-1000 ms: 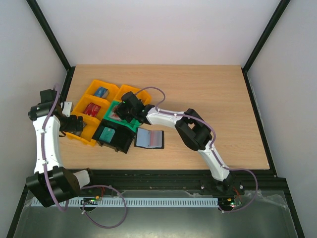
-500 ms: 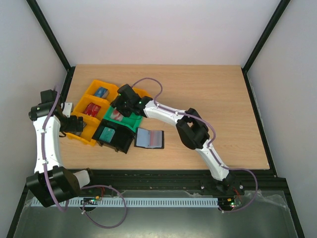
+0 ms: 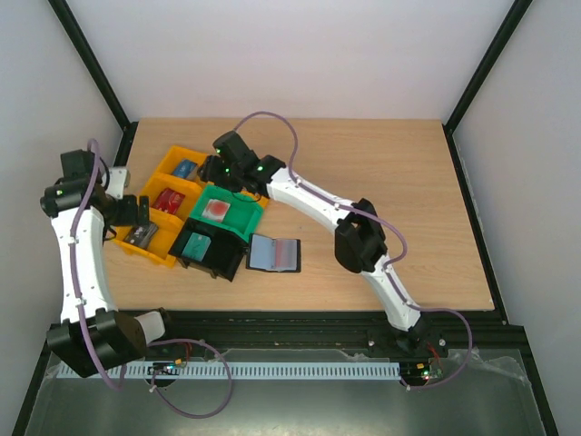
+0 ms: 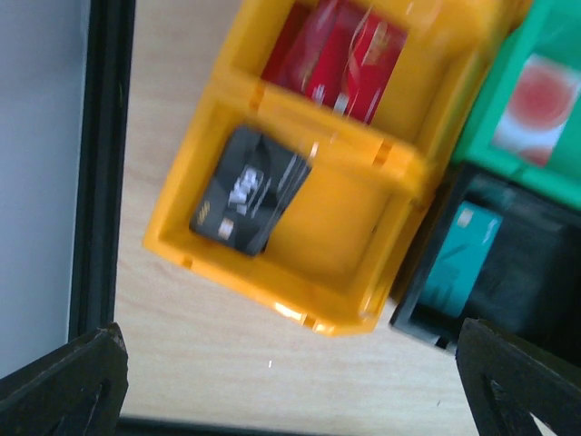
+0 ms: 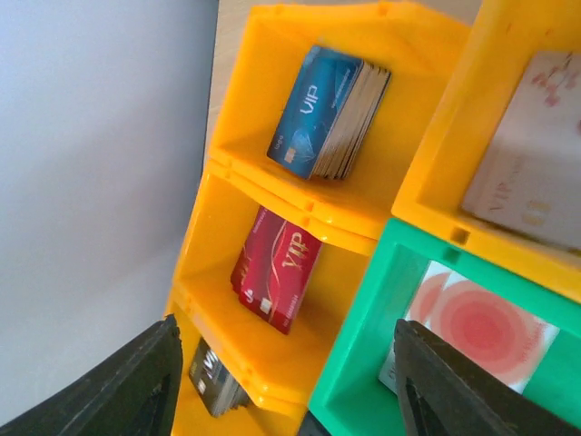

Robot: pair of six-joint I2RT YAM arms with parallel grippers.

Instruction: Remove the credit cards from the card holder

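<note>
The card holder (image 3: pixel 274 253) lies open on the table, its pale blue-grey pocket faces up, to the right of the black bin (image 3: pixel 221 263). A pink-and-white credit card (image 3: pixel 216 210) (image 5: pixel 481 331) (image 4: pixel 543 100) lies flat in the green bin (image 3: pixel 243 218). My right gripper (image 3: pixel 211 171) (image 5: pixel 290 391) hovers behind that bin, over the yellow bins, open and empty. Over the front yellow compartment, my left gripper (image 3: pixel 136 213) (image 4: pixel 290 391) is wide open with nothing in it. Neither wrist view takes in the card holder.
The yellow bins (image 3: pixel 162 250) hold stacks of blue cards (image 5: pixel 327 113), red cards (image 5: pixel 277 277) (image 4: pixel 340 54) and black cards (image 4: pixel 250 189). Another yellow bin holds pale cards (image 5: pixel 536 173). In the black bin lies a teal card (image 3: pixel 195 245). A black frame rail (image 4: pixel 100 163) borders the table's left edge.
My right gripper opened over the green bin, left the pink-and-white card there and rose toward the far side. The left arm rose slightly.
</note>
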